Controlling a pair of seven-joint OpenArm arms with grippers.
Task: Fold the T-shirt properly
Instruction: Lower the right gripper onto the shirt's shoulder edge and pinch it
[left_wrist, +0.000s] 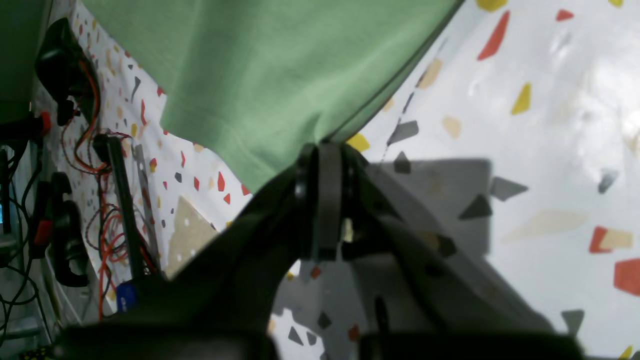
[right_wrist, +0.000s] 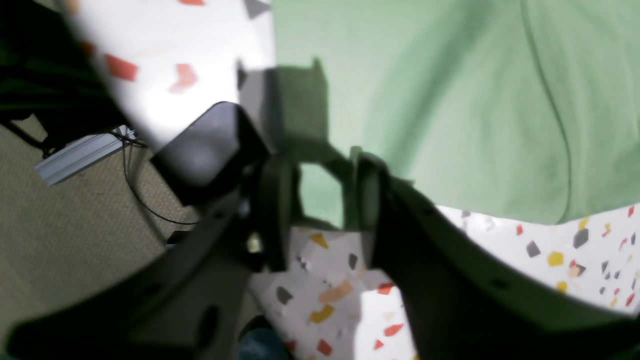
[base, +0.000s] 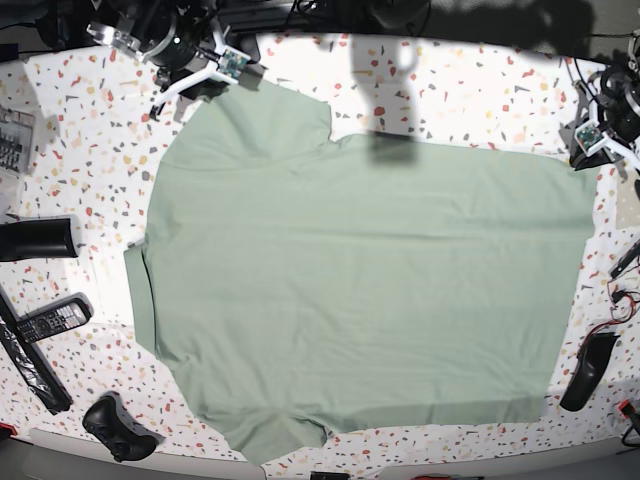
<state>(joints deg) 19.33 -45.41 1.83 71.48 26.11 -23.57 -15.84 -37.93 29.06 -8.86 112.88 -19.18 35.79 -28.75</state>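
The pale green T-shirt (base: 360, 290) lies spread flat over most of the speckled table (base: 480, 90). At the far right of the base view, my left gripper (base: 592, 140) sits at a corner of the cloth. In the left wrist view, the left gripper (left_wrist: 325, 147) is shut on that pinched corner of the T-shirt (left_wrist: 280, 65), and the cloth fans away from it. My right gripper (base: 232, 62) is at the shirt's far left corner. Its jaws (right_wrist: 320, 187) stand apart with the edge of the T-shirt (right_wrist: 450, 100) showing in the gap.
Along the table's left edge lie a black cylinder (base: 35, 238), a remote control (base: 45, 320), a black strip (base: 30, 365) and a game controller (base: 118, 428). A black curved object (base: 583, 370) lies near the right edge. Red and black cables (left_wrist: 100, 200) hang beside the table.
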